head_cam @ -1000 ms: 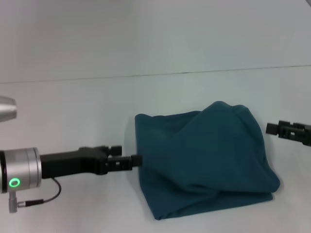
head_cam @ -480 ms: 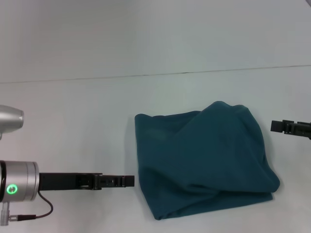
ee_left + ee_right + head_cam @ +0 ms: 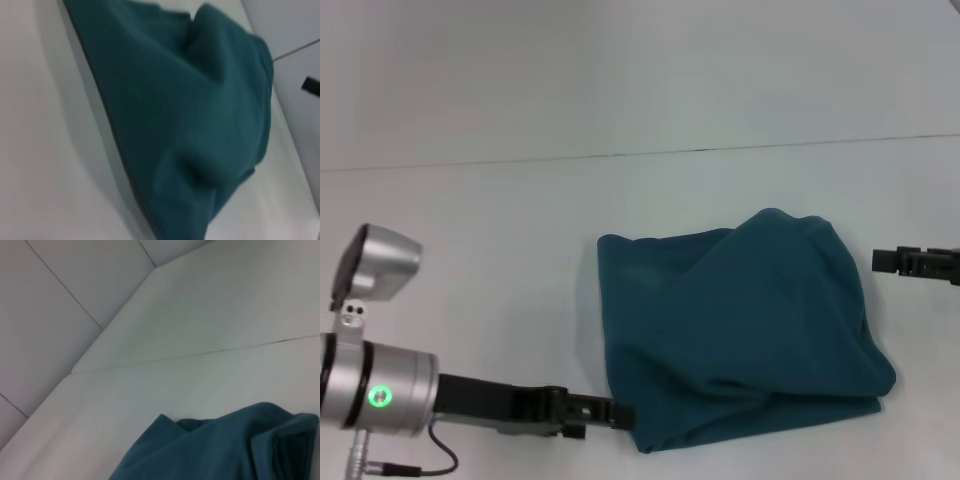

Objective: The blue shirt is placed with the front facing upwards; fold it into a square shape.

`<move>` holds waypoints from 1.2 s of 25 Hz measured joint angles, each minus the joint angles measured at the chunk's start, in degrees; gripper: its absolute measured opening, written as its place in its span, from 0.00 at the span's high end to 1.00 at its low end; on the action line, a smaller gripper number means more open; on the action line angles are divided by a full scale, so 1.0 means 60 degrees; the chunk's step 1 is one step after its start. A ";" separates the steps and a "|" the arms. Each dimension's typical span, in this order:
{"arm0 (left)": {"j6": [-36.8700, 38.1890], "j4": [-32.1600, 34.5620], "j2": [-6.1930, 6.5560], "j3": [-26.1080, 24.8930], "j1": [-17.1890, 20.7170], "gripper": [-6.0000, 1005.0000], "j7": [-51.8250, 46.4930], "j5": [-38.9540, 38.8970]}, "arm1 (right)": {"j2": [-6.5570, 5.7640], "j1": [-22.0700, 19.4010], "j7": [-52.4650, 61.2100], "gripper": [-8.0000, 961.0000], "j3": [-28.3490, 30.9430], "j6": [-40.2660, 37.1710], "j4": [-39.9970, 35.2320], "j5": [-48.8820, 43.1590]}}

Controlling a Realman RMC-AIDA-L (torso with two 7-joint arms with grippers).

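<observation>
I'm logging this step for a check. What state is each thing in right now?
blue shirt: folded into a rough, bunched bundle on the table, lettering hidden.
left gripper: low, at the shirt's near left corner.
right gripper: off the shirt's right side, apart from it.
table: white, bearing the shirt.

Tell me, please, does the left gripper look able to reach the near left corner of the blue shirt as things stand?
Probably yes. The left gripper sits low at the near left corner of the blue shirt, with only bare table around it and nothing in between.
</observation>
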 joint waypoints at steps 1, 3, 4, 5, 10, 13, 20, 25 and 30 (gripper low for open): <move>-0.0011 -0.0025 -0.0014 0.0135 -0.0037 0.06 -0.0186 -0.0020 | -0.0004 0.0015 0.0000 0.19 0.0012 -0.0009 -0.0061 0.0000; -0.0120 -0.0128 -0.0029 0.0269 -0.0130 0.06 -0.0404 -0.0058 | -0.0004 0.0027 0.0004 0.19 0.0014 -0.0027 -0.0150 0.0002; -0.0199 -0.0218 -0.0037 0.0312 -0.0192 0.06 -0.0465 -0.0065 | -0.0004 0.0032 0.0004 0.19 0.0021 -0.0046 -0.0171 0.0007; -0.0330 -0.0381 -0.0046 0.0349 -0.0290 0.06 -0.0507 -0.0069 | -0.0004 0.0036 0.0004 0.19 0.0037 -0.0062 -0.0183 0.0012; -0.0765 -0.1011 -0.0045 0.0484 -0.0735 0.06 -0.0541 -0.0073 | -0.0001 0.0044 0.0003 0.19 0.0127 -0.0094 -0.0241 0.0022; -0.0809 -0.1114 -0.0028 0.0609 -0.0893 0.06 -0.0620 -0.0042 | 0.0000 0.0034 0.0007 0.19 0.0221 -0.0106 -0.0278 0.0024; -0.0809 -0.1168 -0.0035 0.0999 -0.0974 0.06 -0.0855 -0.0026 | -0.0055 0.0011 0.0014 0.19 0.0505 -0.0249 -0.0278 0.0008; -0.0857 -0.1234 -0.0050 0.1173 -0.1007 0.06 -0.0885 -0.0069 | -0.0072 -0.0009 0.0017 0.19 0.0594 -0.0255 -0.0285 0.0001; -0.0981 -0.1412 -0.0062 0.1181 -0.1048 0.06 -0.0885 -0.0073 | -0.0074 -0.0038 0.0018 0.19 0.0599 -0.0255 -0.0287 0.0001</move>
